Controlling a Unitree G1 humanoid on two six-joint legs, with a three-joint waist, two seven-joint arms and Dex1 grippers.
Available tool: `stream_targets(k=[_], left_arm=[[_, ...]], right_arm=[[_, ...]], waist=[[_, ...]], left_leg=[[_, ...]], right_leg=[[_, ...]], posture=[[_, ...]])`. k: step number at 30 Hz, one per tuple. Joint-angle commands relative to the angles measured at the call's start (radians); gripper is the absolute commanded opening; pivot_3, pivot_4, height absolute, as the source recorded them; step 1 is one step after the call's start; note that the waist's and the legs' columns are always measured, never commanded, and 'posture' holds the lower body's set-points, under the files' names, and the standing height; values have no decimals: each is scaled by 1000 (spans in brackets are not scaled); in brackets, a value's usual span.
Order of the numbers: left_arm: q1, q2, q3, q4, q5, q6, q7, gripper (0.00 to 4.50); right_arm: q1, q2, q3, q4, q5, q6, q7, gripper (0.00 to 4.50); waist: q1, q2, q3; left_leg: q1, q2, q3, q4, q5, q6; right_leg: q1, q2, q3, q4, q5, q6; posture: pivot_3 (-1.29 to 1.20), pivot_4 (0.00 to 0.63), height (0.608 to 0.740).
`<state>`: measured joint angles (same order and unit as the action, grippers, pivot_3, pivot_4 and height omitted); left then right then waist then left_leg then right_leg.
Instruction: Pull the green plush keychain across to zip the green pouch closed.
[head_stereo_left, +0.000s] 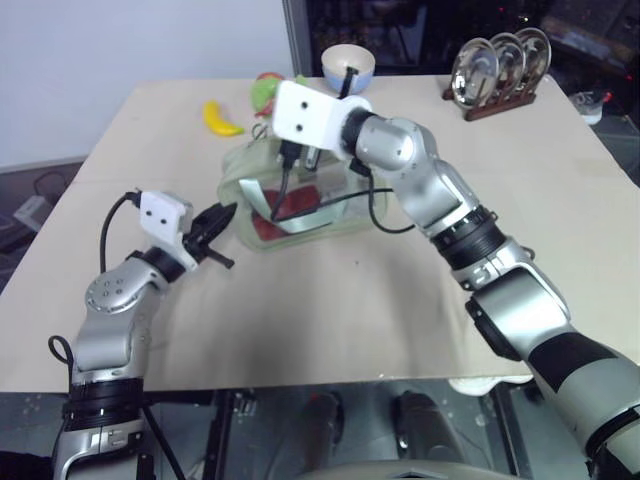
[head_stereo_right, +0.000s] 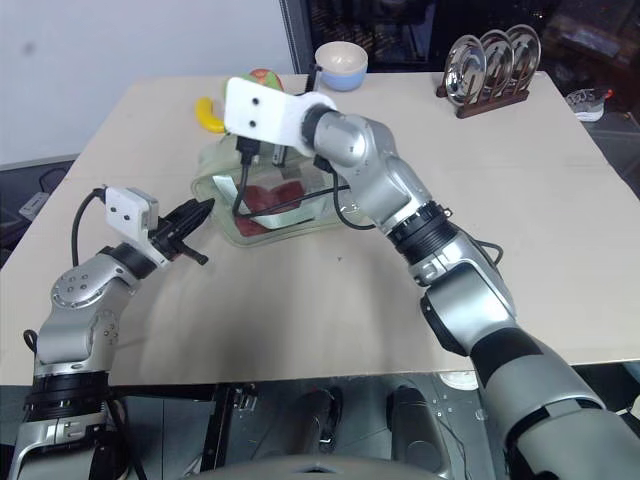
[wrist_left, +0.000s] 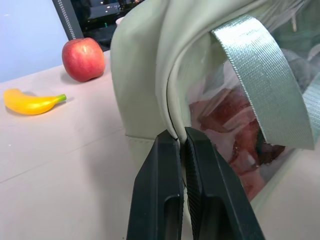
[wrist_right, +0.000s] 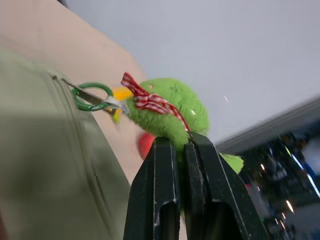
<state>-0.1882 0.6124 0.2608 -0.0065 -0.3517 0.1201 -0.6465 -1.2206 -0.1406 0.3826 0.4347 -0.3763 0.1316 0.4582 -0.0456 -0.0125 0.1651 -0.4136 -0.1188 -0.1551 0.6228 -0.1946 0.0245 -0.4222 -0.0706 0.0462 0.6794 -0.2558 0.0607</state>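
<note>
The green pouch (head_stereo_left: 335, 215) lies mid-table, pale sage with clear sides and red contents (wrist_left: 225, 115) showing through; its strap handle (wrist_left: 265, 80) arches over the top. My left gripper (wrist_left: 181, 134) is shut on the pouch's end seam, at the pouch's left end in the head views (head_stereo_left: 222, 215). My right gripper (wrist_right: 181, 142) is shut on the green plush keychain (wrist_right: 170, 107), a fuzzy lime plush with a red checked bow. A green ring (wrist_right: 90, 97) links the plush to the zip line of the pouch (wrist_right: 45, 150). In the head views my right wrist's white mount (head_stereo_left: 308, 115) hangs over the pouch's far side.
A yellow banana (head_stereo_left: 221, 119) and a red apple (wrist_left: 83, 58) lie beyond the pouch on the left. A bowl (head_stereo_left: 347, 66) stands at the far edge and a rack of metal plates (head_stereo_left: 498, 68) at the back right. Bare tabletop (head_stereo_left: 330, 310) stretches toward me.
</note>
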Motion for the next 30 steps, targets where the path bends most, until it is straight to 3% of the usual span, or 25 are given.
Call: stream_targets(k=[1,12,20,30], left_arm=[[35,6,-10,42,34,11,0,0],[37,9,43,95,33,22,65,0],[27,-2,64,103,33,33,134,0],[-2,21,67,115,29,44,124,0]], right_arm=[[-33,-21,-65,-34,0,2,-58,50],[42,-148,-158,59,27,21,-132,50],[241,-174,-174,198,26,6,-272,50],[384,-192,15,362,-151,-124,-407,50]], waist=[[0,0,0],[0,0,-1],[-14,0,-1],[-27,0,-1]], left_leg=[[0,0,0,0,0,0],[1,0,1,-3,1,-1],[3,2,8,-5,1,-1],[16,4,11,-9,-1,3]], right_leg=[[0,0,0,0,0,0],[-1,0,1,0,0,0],[0,0,7,1,1,-1],[10,2,10,0,0,-1]], posture=[[0,150,740],[0,150,740],[0,150,740],[0,150,740]])
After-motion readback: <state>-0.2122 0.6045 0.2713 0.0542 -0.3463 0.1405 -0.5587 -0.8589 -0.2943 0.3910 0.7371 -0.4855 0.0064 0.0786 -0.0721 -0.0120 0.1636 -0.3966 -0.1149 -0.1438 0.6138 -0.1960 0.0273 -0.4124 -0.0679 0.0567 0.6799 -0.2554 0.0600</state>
